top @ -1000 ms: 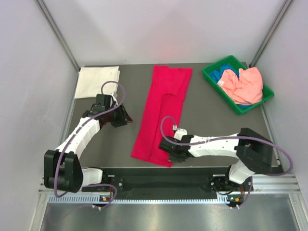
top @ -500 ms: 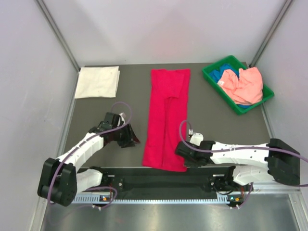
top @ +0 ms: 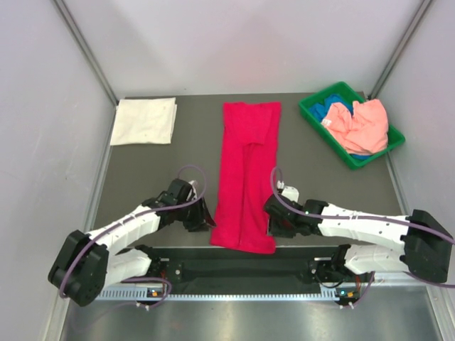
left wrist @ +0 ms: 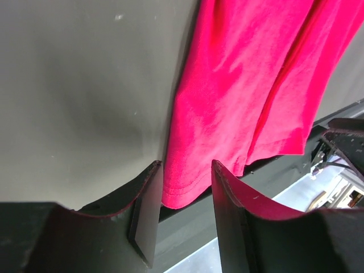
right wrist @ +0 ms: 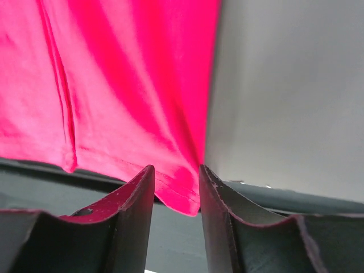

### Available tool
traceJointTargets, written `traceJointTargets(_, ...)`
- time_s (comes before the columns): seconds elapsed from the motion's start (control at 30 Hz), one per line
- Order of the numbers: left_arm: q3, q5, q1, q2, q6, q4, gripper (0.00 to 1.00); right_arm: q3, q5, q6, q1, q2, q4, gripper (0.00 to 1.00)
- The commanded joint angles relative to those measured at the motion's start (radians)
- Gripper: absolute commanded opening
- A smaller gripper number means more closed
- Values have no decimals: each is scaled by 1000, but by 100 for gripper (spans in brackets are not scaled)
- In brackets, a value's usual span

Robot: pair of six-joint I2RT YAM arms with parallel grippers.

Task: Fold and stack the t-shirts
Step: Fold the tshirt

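Observation:
The crimson-red t-shirt [top: 245, 170] lies as a long narrow strip down the middle of the table, its hem at the near edge. My left gripper [top: 203, 217] stands open at the hem's left corner, and in the left wrist view the corner [left wrist: 185, 190] shows between the left gripper's [left wrist: 185, 170] spread jaws, not pinched. My right gripper [top: 276, 223] is open at the right corner, and the right wrist view shows the red cloth [right wrist: 114, 74] with its corner lying loose between that gripper's [right wrist: 175, 173] jaws. The white t-shirt [top: 144, 121] lies folded square at the back left.
A green bin [top: 310, 112] at the back right holds the salmon-pink t-shirt [top: 362, 124] on top of the blue one [top: 335, 111]. The grey table mat [top: 142, 170] ends at a black rail [top: 242, 268] just under the red hem. Walls close in on both sides.
My left arm came back to the near edge. The red t-shirt was drawn straight toward it. My right gripper opened and let go of the hem; the left stayed open.

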Motion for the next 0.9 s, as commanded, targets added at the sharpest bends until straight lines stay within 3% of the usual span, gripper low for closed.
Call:
traceJointTargets(0.0,-22,-47,-31,-8,-44,66,44,-62,-95,-24,-3,7,125,37)
traceJointTargets(0.1,-43,-56,-57,-23,-73,70,42,-108,-104,14,7,18,139,35)
traceJointTargets(0.2,-62,-79,-81,-51,-106,60,28,-144,-84,35,15,-14,135,29)
traceJointTargets(0.33,-83,-104,-113,-90,-156,51,0,-172,-80,52,17,-77,133,22)
traceJointTargets(0.5,-126,-132,-124,-140,-239,41,0,-210,-81,71,20,-105,141,0)
traceJointTargets(0.83,-166,-164,-149,-178,-301,11,0,-242,-72,85,35,-145,157,0)
traceJointTargets(0.87,-166,-159,-147,-173,-302,14,2,-238,-72,83,37,-143,157,4)
